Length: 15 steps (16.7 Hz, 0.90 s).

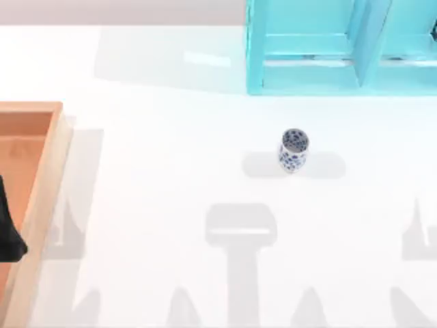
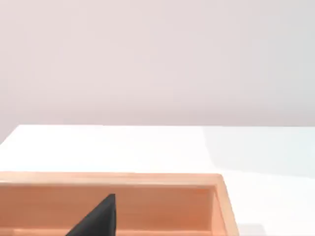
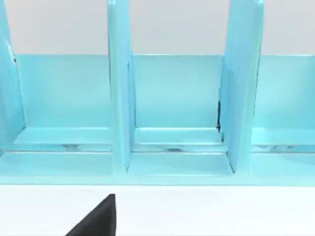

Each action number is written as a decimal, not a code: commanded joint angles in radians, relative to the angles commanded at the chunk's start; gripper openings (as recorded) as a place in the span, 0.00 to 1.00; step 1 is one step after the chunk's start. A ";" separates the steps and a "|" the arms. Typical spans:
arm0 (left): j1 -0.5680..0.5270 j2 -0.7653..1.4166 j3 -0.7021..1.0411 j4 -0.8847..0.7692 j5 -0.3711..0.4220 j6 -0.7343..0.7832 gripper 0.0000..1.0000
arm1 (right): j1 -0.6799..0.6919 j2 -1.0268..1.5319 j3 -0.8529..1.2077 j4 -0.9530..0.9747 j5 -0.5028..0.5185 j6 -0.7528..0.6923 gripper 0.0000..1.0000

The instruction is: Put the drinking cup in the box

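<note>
Black and close, a bit of the left gripper [image 2: 96,219] hangs over the box [image 1: 42,198] at the counter's [image 1: 171,171] left edge; I cannot tell if it is open or closed. Over by the turquoise shelf unit [image 3: 172,108] waits the right gripper [image 3: 96,219]; I cannot tell there either. Standing upright right of the middle, well apart from the box, is the drinking cup [image 1: 293,150]. It looks small, light, hard, smooth and easy to break. Best to squeeze its round sides softly, near the middle.
</note>
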 joint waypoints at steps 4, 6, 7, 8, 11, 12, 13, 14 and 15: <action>-0.009 0.026 0.026 -0.012 0.001 -0.010 1.00 | 0.000 0.000 0.000 0.000 0.000 0.000 1.00; -0.031 0.093 0.095 -0.045 0.001 -0.036 1.00 | 0.000 0.000 0.000 0.000 0.000 0.000 1.00; -0.046 0.142 0.146 -0.068 0.000 -0.055 1.00 | 0.000 0.000 0.000 0.000 0.000 0.000 1.00; -0.064 0.200 0.206 -0.095 -0.001 -0.075 1.00 | 0.000 0.000 0.000 0.000 0.000 0.000 1.00; -0.130 0.435 0.446 -0.200 -0.009 -0.151 1.00 | 0.000 0.000 0.000 0.000 0.000 0.000 1.00; -0.154 0.531 0.542 -0.242 -0.013 -0.179 1.00 | 0.000 0.000 0.000 0.000 0.000 0.000 1.00; -0.181 0.637 0.644 -0.288 -0.018 -0.208 1.00 | 0.000 0.000 0.000 0.000 0.000 0.000 1.00; -0.209 0.748 0.751 -0.337 -0.023 -0.238 1.00 | 0.000 0.000 0.000 0.000 0.000 0.000 1.00; -0.238 0.863 0.859 -0.389 -0.029 -0.269 1.00 | 0.000 0.000 0.000 0.000 0.000 0.000 1.00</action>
